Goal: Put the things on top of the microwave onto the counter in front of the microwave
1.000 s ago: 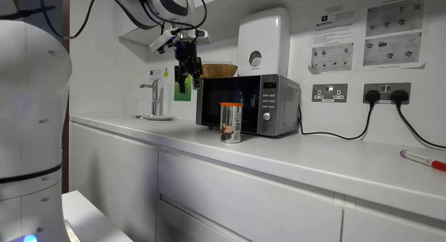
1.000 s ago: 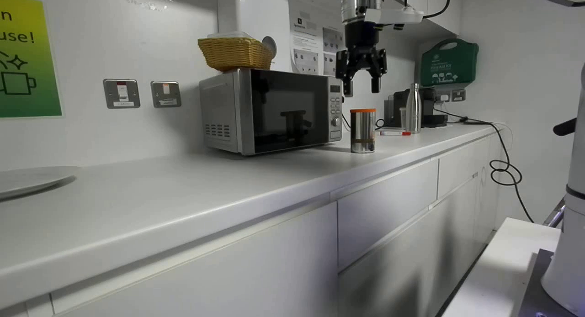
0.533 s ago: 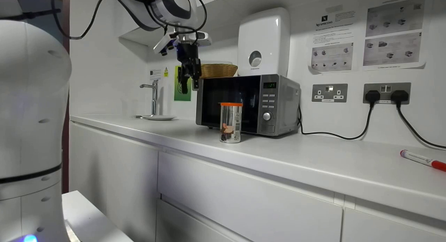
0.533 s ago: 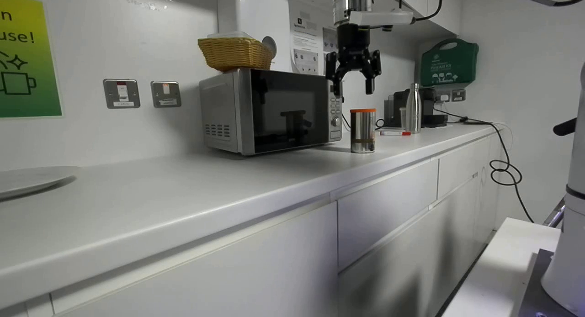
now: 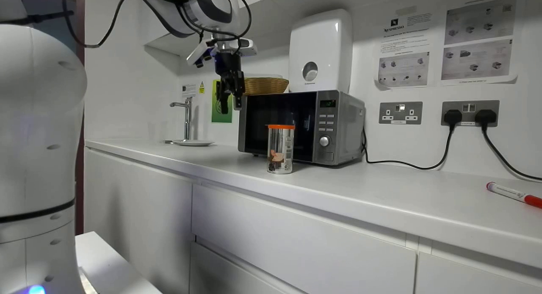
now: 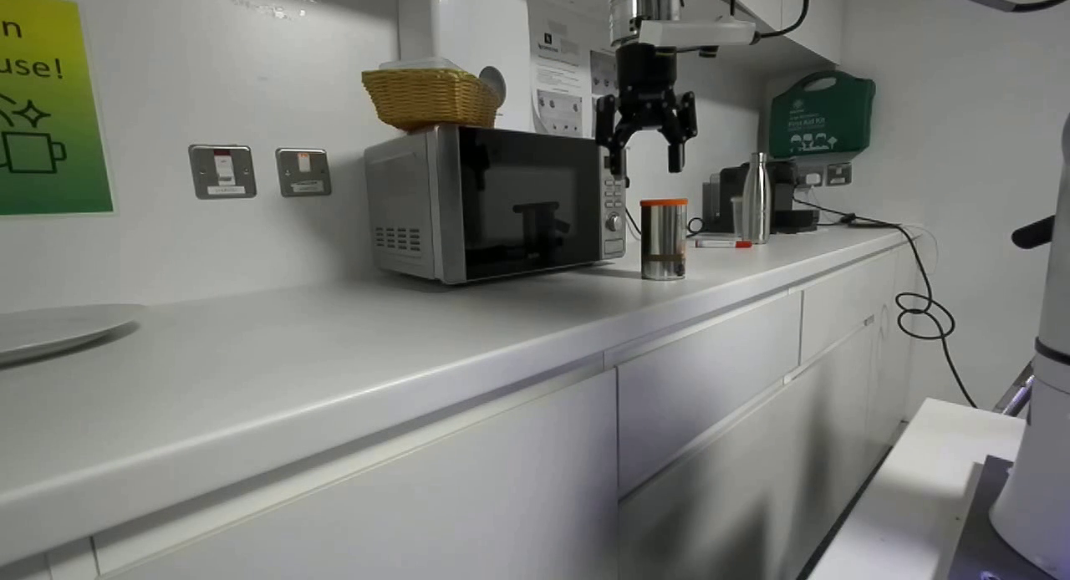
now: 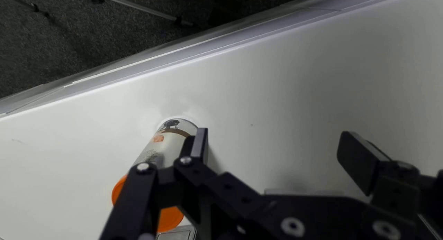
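Observation:
A tan wicker basket (image 5: 266, 85) sits on top of the silver-grey microwave (image 5: 349, 126); both also show in an exterior view, the basket (image 6: 430, 99) holding something whitish and the microwave (image 6: 410, 204) below it. A silver canister with an orange lid (image 5: 280, 152) stands upright on the white counter (image 5: 381, 196) before the microwave. A clear jar with a dark lid is not in view. My gripper (image 6: 646, 158) is open and empty above the counter, in front of the microwave and apart from the basket. In the wrist view, a finger of the gripper (image 7: 277, 150) partly covers the canister (image 7: 162, 146).
A white dispenser (image 5: 320, 52) is on the wall behind the microwave. A red-and-white marker (image 5: 514, 193), a steel bottle (image 6: 757, 200) and a black machine (image 6: 727, 200) are farther along the counter. A plate (image 6: 67, 325) and a tap (image 5: 186, 118) are at the opposite end.
Since one second ago, my gripper has shifted slightly along the counter toward the basket's end of the microwave and turned a little. Over the last half second nothing visibly moved. It stays open.

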Motion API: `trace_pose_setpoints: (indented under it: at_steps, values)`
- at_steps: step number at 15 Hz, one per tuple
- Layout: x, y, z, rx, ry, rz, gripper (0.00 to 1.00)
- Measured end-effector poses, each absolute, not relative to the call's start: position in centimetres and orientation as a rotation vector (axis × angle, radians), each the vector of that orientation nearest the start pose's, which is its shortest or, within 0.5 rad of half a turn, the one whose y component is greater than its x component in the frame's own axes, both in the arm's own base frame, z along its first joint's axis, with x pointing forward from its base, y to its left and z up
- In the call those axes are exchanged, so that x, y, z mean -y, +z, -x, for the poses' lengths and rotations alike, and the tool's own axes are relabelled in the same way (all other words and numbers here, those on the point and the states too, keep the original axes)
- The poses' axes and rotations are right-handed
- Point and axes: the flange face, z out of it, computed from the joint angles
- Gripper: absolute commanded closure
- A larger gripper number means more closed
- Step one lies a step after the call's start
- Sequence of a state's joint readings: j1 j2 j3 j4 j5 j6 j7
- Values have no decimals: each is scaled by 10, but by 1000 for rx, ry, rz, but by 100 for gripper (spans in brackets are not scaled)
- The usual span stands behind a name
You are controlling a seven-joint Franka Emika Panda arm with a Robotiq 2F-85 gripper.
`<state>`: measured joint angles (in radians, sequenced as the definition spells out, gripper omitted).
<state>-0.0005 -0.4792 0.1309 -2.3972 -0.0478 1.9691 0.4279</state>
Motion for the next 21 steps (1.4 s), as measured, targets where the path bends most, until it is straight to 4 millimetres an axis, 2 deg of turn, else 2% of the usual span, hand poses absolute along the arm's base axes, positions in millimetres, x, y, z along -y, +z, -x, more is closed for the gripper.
trace_pose_setpoints:
  at_steps: [2, 4, 7, 10, 15, 21]
  values:
    - [-54, 497, -413, -463, -195, 3206, 0]
    - [-59, 501, -427, -464, -322, 3219, 0]
    - [-76, 514, -457, -511, -519, 3216, 0]
    - [-90, 533, -486, -607, -643, 3202, 0]
    - [-93, 570, -524, -876, -640, 3146, 0]
    - [-105, 608, -552, -1027, -645, 3072, 0]
